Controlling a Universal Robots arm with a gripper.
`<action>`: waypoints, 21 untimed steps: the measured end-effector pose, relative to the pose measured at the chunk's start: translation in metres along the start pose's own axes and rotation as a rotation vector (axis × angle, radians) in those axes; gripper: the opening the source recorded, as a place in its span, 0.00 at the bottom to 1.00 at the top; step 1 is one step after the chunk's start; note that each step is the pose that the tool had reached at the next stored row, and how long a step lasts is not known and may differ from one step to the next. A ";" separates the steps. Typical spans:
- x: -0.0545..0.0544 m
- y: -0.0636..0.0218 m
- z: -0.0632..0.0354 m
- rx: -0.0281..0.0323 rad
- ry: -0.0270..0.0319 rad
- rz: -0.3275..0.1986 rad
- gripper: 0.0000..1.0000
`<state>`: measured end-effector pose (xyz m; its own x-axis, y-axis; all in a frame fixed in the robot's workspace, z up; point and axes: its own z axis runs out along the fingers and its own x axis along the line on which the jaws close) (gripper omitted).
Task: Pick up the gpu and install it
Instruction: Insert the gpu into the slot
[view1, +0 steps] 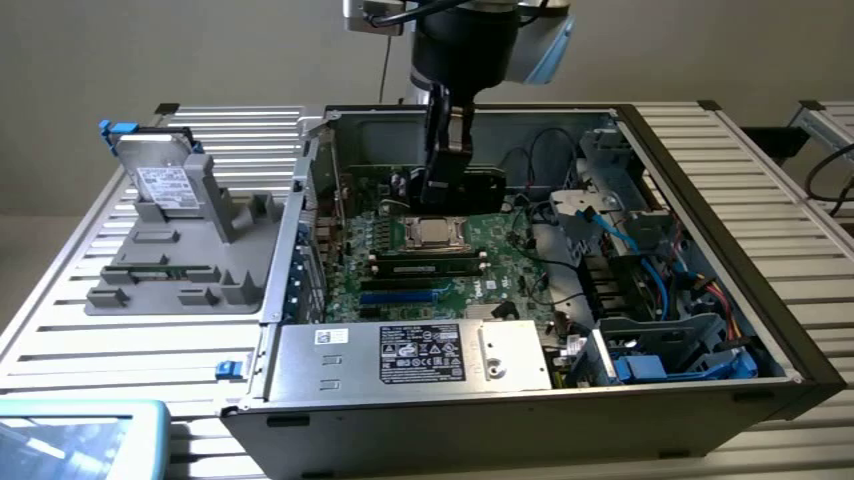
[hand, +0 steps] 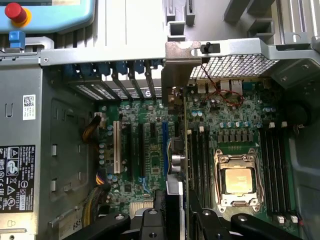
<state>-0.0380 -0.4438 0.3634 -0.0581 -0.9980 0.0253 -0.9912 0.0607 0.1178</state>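
Since the tool (view1: 447, 178) is above the open computer case (view1: 534, 430) with its two fingers drawn in narrow on the gpu (view1: 487, 188), you can take the pick-up as done and the installing as the step in hand.

From the wrist view, the tool (hand: 176, 216) has the gpu (hand: 179, 150) edge-on. The card runs away from the fingers as a thin line, standing upright over the motherboard (hand: 240, 125). Its silver bracket (hand: 177, 65) sits at the case's rear wall, next to the row of slot covers (hand: 122, 80). That line lies just beside the blue slot (hand: 164, 145), on the side towards the processor socket (hand: 237, 180). You cannot tell from either view whether the bottom edge touches a slot, because the card hides its own contact edge.

Judge this as the aligning and seating stage, well past halfway. The next move calls for the card's edge to sit squarely over its slot along the whole length. The card should be upright, not tilted, and the bracket's foot should go into the gap at the rear wall without catching the neighbouring covers. Press straight down and gently, since any sideways offset would load the board. The hard drive (view1: 167, 185) in its grey holder (view1: 187, 270) on the desk (view1: 747, 180) plays no part here.
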 end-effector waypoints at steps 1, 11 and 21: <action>0.001 0.0003 0.0018 0.0000 -0.0004 -0.002 0.28; 0.011 0.0035 0.0207 -0.0005 -0.0137 -0.020 0.28; 0.016 0.0045 0.0392 -0.0005 -0.0150 -0.029 0.28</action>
<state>-0.0480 -0.4602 0.3254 -0.0315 -0.9995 0.0071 -0.9924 0.0321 0.1188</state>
